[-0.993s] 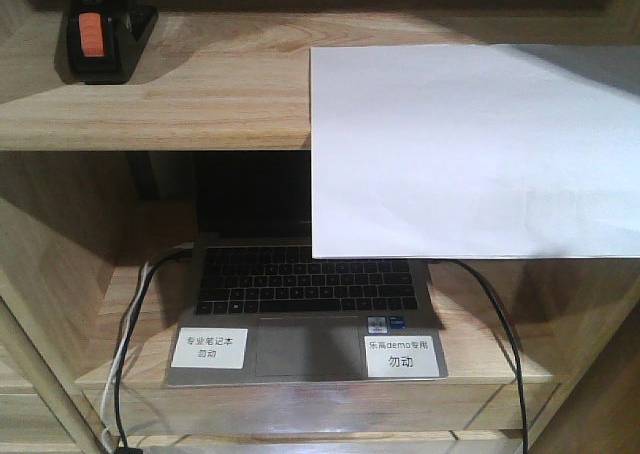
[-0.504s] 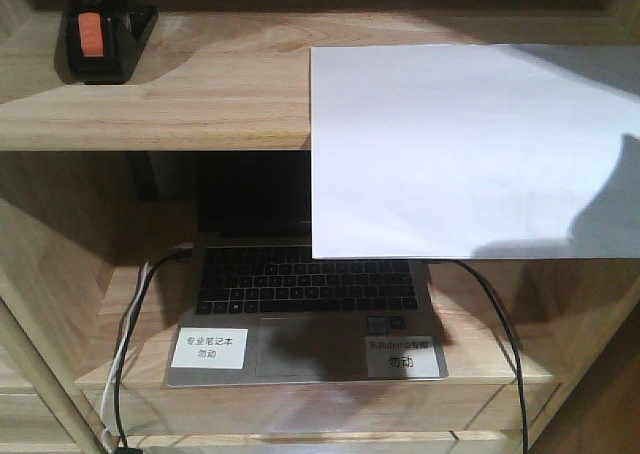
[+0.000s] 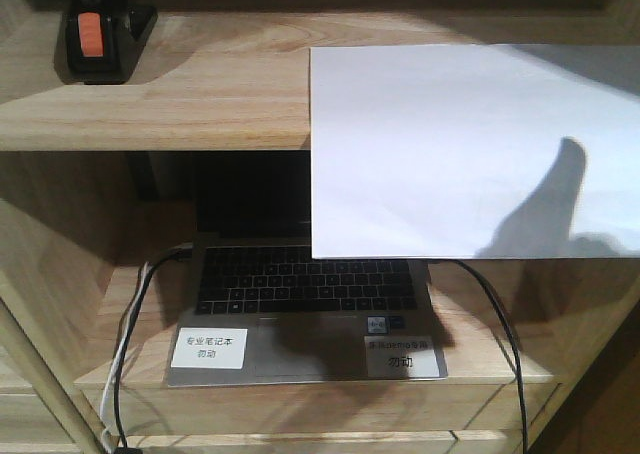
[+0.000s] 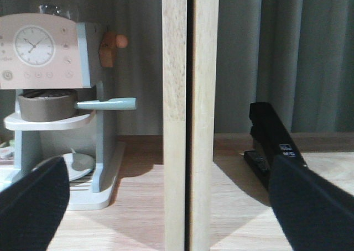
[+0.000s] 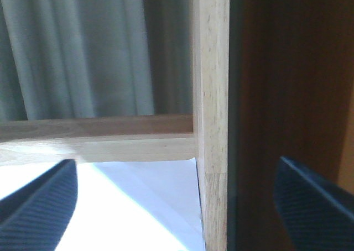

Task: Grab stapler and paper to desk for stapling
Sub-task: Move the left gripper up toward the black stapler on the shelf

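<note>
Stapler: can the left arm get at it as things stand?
Probably not straight ahead. In the left wrist view a wooden upright stands dead centre between the open jaws of the left gripper, with the stapler beyond it, to its right. Shifting right should clear it.

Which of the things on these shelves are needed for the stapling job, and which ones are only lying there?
Needed: stapler on the upper shelf; white paper overhanging that shelf.
Only lying there: laptop, its two labels, cables, coffee machine.
</note>
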`<state>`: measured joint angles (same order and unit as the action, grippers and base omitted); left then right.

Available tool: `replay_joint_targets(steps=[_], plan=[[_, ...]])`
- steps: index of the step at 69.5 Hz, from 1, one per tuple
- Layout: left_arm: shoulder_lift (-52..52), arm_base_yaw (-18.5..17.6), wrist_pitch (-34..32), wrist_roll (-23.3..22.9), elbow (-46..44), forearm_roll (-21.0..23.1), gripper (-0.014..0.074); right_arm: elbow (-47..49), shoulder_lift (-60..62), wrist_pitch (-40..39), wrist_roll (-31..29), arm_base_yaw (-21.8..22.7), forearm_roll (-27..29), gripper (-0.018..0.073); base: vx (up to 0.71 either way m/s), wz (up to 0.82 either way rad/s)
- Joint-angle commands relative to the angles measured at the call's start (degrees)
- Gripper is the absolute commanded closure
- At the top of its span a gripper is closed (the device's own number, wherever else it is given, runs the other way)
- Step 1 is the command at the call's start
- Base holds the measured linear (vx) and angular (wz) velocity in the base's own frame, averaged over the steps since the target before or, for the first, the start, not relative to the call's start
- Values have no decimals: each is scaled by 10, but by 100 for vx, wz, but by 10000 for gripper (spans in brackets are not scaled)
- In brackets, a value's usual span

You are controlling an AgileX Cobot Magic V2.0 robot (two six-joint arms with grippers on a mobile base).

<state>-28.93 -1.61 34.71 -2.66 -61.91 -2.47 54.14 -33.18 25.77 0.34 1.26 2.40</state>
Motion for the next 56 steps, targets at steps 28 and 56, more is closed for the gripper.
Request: replay_joint_targets(steps=[28,56], plan=[[-53,-278,-98,-6,-11,6,-104,16,-5,-39,-3,4,-1,3,0,0],[-135,-354,-106,-1,-11,6,-83,16,-5,-39,-3,4,-1,115,0,0]])
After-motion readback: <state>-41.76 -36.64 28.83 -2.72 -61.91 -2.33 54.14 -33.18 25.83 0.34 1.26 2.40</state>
